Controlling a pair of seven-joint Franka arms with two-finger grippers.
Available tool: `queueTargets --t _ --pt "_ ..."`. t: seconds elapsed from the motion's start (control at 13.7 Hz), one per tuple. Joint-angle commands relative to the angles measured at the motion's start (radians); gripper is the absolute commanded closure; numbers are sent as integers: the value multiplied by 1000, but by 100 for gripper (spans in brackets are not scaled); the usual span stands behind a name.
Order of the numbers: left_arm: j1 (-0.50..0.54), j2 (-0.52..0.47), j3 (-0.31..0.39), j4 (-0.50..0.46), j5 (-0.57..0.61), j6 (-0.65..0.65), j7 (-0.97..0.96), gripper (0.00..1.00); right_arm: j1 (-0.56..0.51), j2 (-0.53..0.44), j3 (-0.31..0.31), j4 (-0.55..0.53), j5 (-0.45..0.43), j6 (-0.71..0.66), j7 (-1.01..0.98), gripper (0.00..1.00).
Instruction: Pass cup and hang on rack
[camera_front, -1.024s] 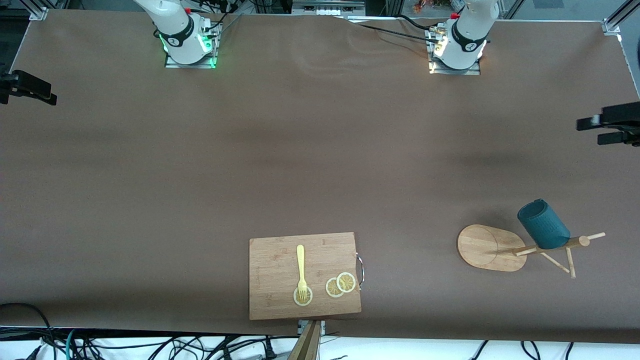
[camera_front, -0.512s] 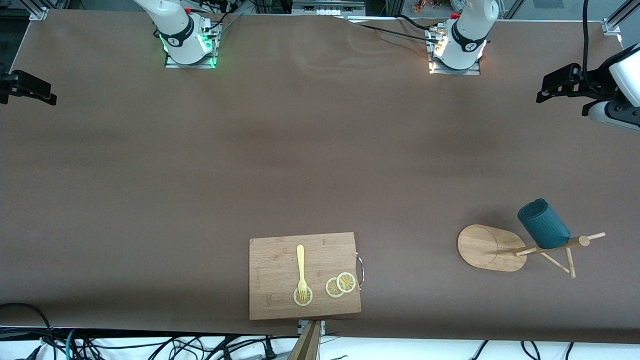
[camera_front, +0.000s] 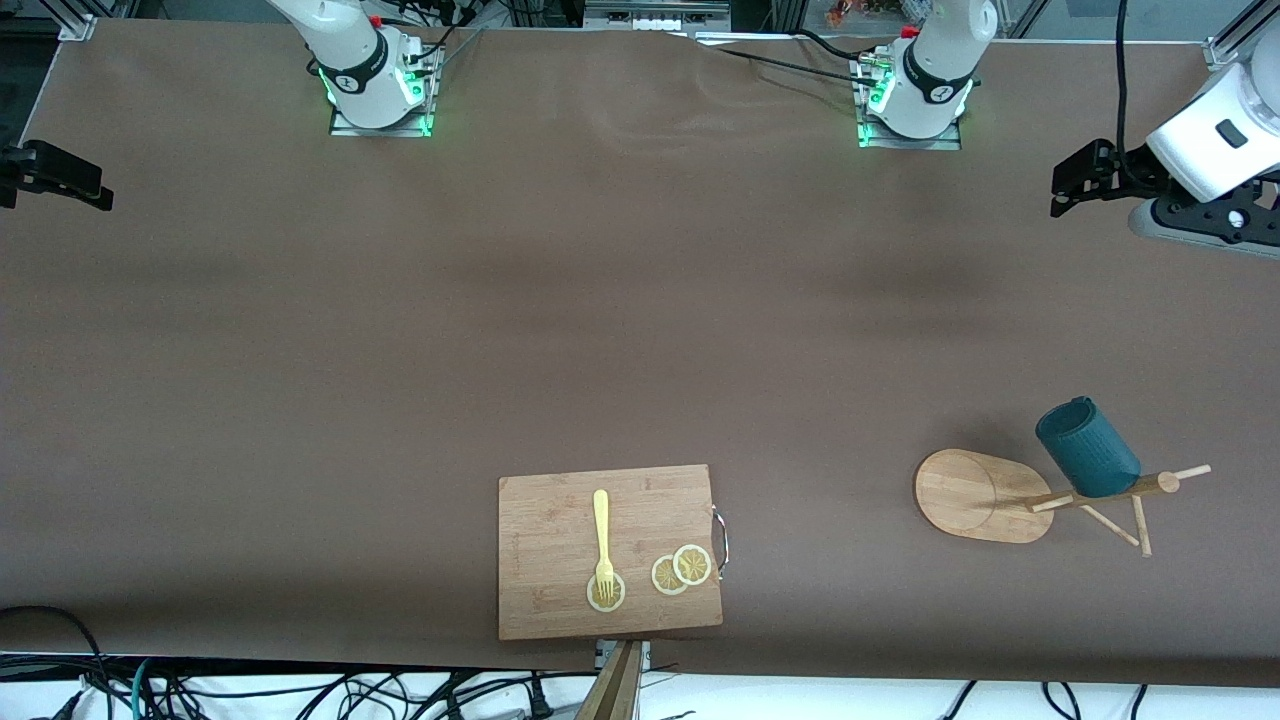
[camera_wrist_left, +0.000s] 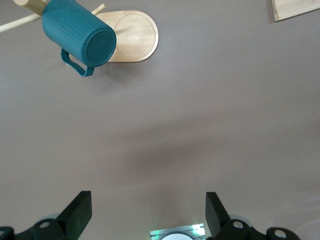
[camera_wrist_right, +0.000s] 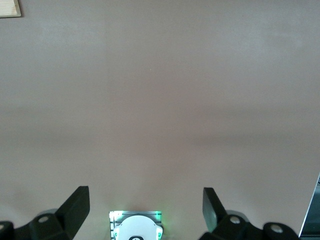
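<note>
The dark teal cup (camera_front: 1088, 448) hangs tilted on a peg of the bamboo rack (camera_front: 970, 495), which stands toward the left arm's end of the table, near the front camera. In the left wrist view the cup (camera_wrist_left: 80, 37) shows its flat bottom and loop handle, beside the rack's oval base (camera_wrist_left: 132, 37). My left gripper (camera_wrist_left: 148, 200) is open and empty, high over bare table and well apart from the rack; its hand shows at the edge of the front view (camera_front: 1215, 150). My right gripper (camera_wrist_right: 146, 197) is open and empty over bare table near its own base.
A rectangular wooden cutting board (camera_front: 560, 520) lies near the table's front edge, with a yellow fork (camera_front: 601, 540) and lemon slices (camera_front: 680, 570) on it. Cables run along the floor below the front edge.
The left arm's hand has drawn away from the rack, coming further into the front view. The left base light turned green. The cup stays on the rack.
</note>
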Motion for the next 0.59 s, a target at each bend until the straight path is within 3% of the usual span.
queueTargets --t 0.0,0.51 --pt "21 -50 0 -74 19 63 24 0 -7 -3 7 10 -8 -6 -18 0" --pt "32 -46 8 -61 11 80 13 0 -9 -3 4 10 -11 -9 -18 0"
